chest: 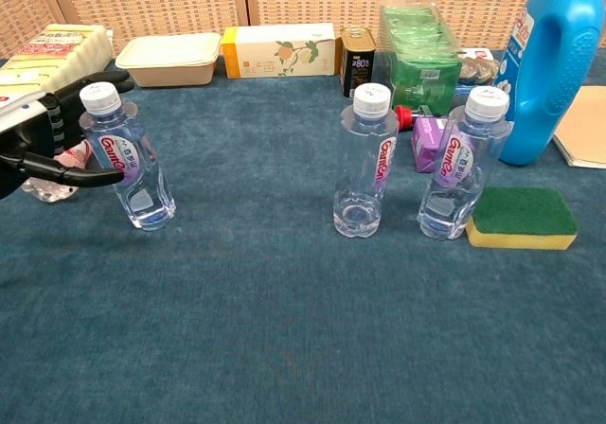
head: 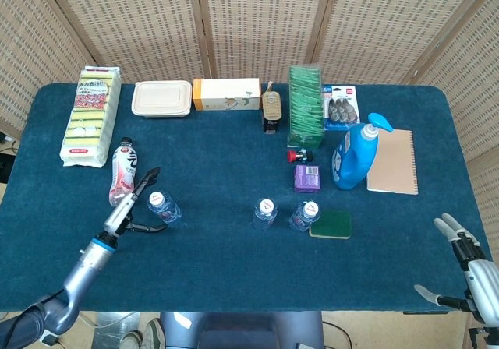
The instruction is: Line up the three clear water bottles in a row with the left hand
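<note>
Left hand (head: 134, 206) sits at the leftmost clear bottle (head: 164, 207), fingers spread wide. In chest view one finger (chest: 71, 171) reaches across to the bottle's label but is beside it, not yet touching; the hand is not holding it. This bottle stands upright with a white cap, on the left part of the tabletop (head: 226, 287).

The middle clear bottle (head: 265, 212) and the right clear bottle (head: 306, 215) stand upright near each other, well apart from the left hand. The right one is just beside a green sponge (head: 330, 224), looks touching in chest view.

Right hand (head: 461, 267) is at the tabletop's front right corner, fingers apart, holding nothing, far from all bottles.

A pink-and-white drink bottle (head: 123, 170) lies just behind the left hand.

The tabletop is covered in dark blue cloth. Along the back: a pack of sponges (head: 91, 115), a beige lidded food box (head: 162, 98), a white-orange carton (head: 227, 94), a small can (head: 270, 107), green packets (head: 305, 103). On the right are a blue detergent jug (head: 355, 154), a tan notebook (head: 393, 162) and a small purple box (head: 308, 178). Woven wicker screens (head: 257, 22) stand behind the tabletop.
</note>
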Robot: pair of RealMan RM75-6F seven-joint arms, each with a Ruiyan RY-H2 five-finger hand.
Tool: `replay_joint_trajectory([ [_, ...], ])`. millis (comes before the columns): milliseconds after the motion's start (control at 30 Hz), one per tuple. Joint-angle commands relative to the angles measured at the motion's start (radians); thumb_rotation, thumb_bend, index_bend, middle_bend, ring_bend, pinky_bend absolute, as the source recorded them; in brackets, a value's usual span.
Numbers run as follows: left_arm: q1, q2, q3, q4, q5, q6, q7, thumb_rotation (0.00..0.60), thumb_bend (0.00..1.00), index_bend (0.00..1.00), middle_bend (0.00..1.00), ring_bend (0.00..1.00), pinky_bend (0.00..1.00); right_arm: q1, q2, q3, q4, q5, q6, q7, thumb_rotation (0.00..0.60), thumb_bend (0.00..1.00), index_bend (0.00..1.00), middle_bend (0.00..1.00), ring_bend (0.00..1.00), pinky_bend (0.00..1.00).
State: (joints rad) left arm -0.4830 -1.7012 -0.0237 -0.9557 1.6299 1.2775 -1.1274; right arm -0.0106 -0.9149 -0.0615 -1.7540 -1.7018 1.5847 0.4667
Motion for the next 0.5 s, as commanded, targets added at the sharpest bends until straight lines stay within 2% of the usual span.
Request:
replay_joint_trajectory([
  [33,-0.014,-0.031,-0.004,0.026,-0.011,-0.015,-0.002,0.6,0.13,0.0,0.0,0.0,0.12,0.0,0.001,0.0,0.0,-0.001,0.001,0.002,0.6,0.0,0.01,0.0,0.0,0.0],
  [167,-0.022,-0.068,-0.017,0.046,-0.04,-0.037,0.027,0.6,0.18,0.0,0.0,0.0,0.21,0.0,0.002,-0.001,0.002,-0.002,0.004,0.008,0.6,0.0,0.01,0.0,0.0,0.0],
  [267,-0.021,-0.093,-0.032,0.05,-0.067,-0.045,0.077,0.6,0.21,0.05,0.11,0.09,0.31,0.001,0.003,-0.001,0.004,0.0,0.004,0.015,0.6,0.0,0.01,0.0,0.0,0.0],
  [333,-0.02,-0.102,-0.04,0.044,-0.081,-0.048,0.105,0.6,0.22,0.24,0.24,0.19,0.36,0.002,0.004,0.0,0.005,0.001,0.003,0.02,0.6,0.0,0.01,0.0,0.0,0.0],
  [400,-0.019,-0.105,-0.045,0.036,-0.089,-0.049,0.117,0.6,0.24,0.39,0.31,0.25,0.41,0.001,0.004,0.0,0.007,0.001,0.004,0.024,0.6,0.0,0.01,0.0,0.0,0.0],
  [500,-0.018,-0.106,-0.055,0.021,-0.102,-0.044,0.141,0.6,0.24,0.52,0.37,0.29,0.46,0.001,0.004,-0.001,0.01,0.0,0.006,0.028,0.6,0.0,0.01,0.0,0.0,0.0],
])
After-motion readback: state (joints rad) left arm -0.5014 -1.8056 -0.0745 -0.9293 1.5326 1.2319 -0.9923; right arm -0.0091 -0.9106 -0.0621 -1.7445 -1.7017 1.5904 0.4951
